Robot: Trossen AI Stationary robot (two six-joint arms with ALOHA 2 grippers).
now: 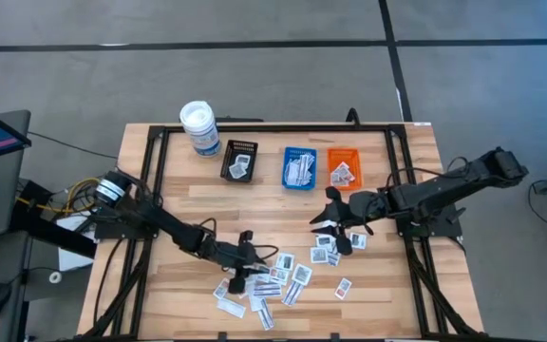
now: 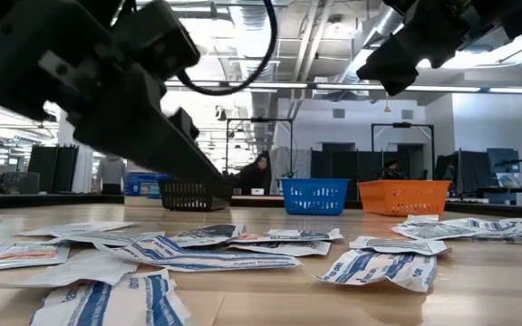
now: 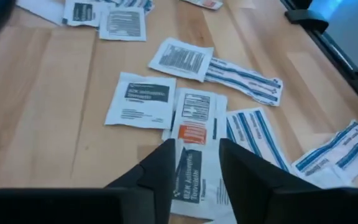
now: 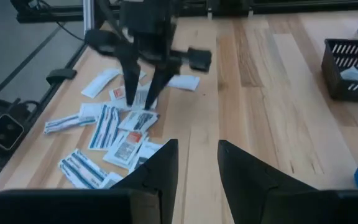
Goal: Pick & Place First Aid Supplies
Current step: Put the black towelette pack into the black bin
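Many first aid supplies, small flat white packets, lie scattered on the wooden table, in a pile near the front edge and a smaller group to its right. My left gripper stands open over the left of the pile. Its fingers straddle a white packet with dark print that lies flat beside one with an orange patch. Whether the fingertips touch a packet, I cannot tell. My right gripper hangs open above the smaller group, and only bare wood shows between its fingers.
Along the far side stand a white round canister, a black tray, a blue tray and an orange tray, each tray holding some packets. Black frame rails run along the table's left and right sides.
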